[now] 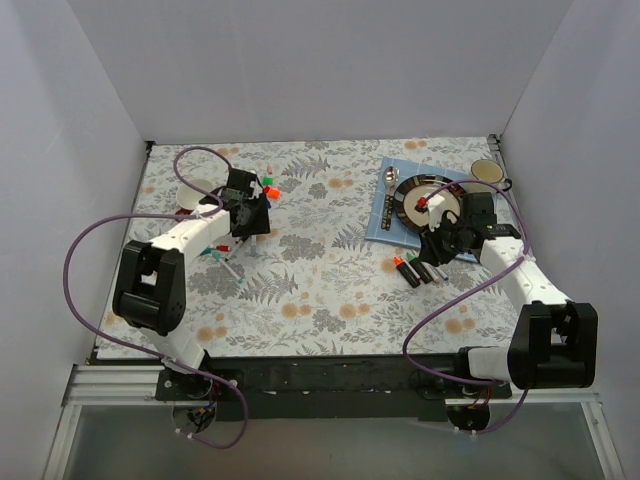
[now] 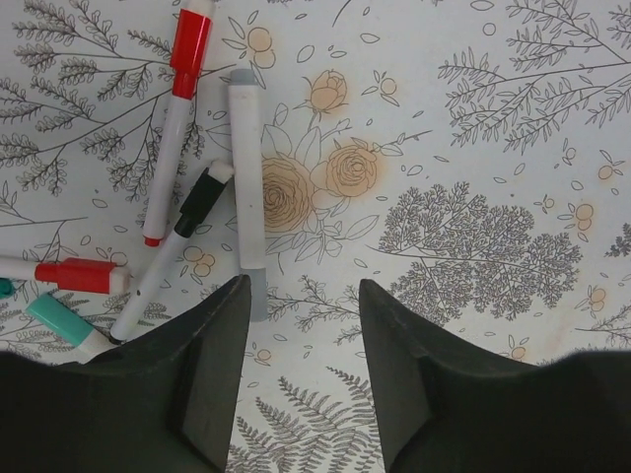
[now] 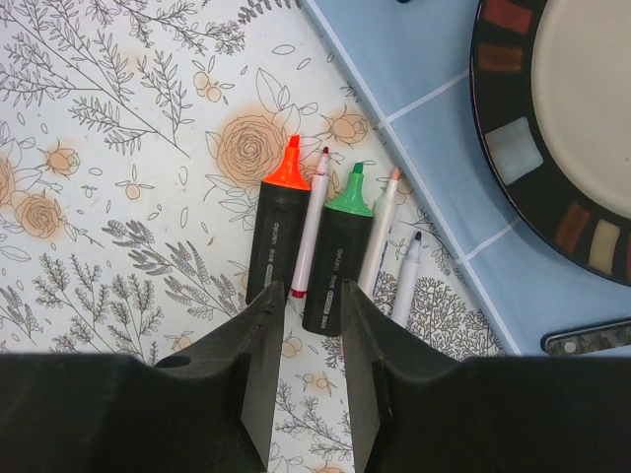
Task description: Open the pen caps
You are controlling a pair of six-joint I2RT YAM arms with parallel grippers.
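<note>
1. Over the floral tabletop, the left claw hangs spread, gripping nothing; a grey-ended white pen lies at its eleven o'clock, just beside one finger.
2. At ten o'clock, a red pen cap sits on its pen.
3. The right claw, narrowly parted and empty, hovers with an uncapped orange highlighter and a green highlighter at twelve o'clock.

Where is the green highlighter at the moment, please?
In the right wrist view, the green highlighter lies just ahead of the right fingers, between a thin red-tipped pen on its left and a thin orange-tipped pen toward the blue mat.
</note>
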